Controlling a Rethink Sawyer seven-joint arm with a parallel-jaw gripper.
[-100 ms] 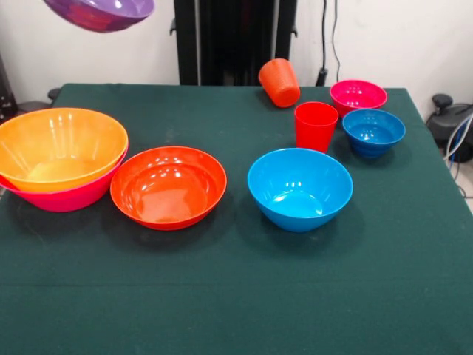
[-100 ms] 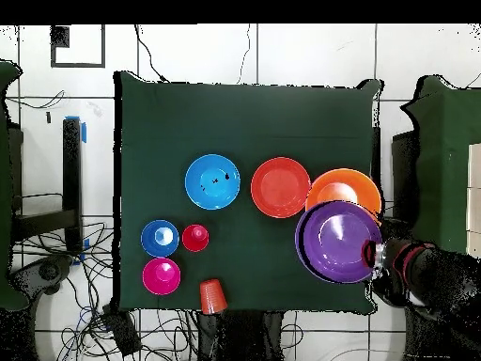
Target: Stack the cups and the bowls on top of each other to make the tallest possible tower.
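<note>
Green table (image 1: 244, 296) — purple bowl (image 1: 101, 12) aloft

Robot lab, green-clothed table (image 1: 222, 310), loose cables (image 2: 56, 273)

Open green cloth (image 1: 236, 296) across the near table. Cups and small bowls (image 1: 357, 95) crowd one far corner; medium blue bowl (image 1: 299, 188) sits mid-table.

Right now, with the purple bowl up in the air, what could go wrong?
The purple bowl hangs tilted, apparently gripped only at its rim by the hand, so it might slip or swing.

It is nearly as wide as the yellow-orange bowl nested in the pink bowl; lowered off-centre, it could catch a rim and tip that pile.
</note>
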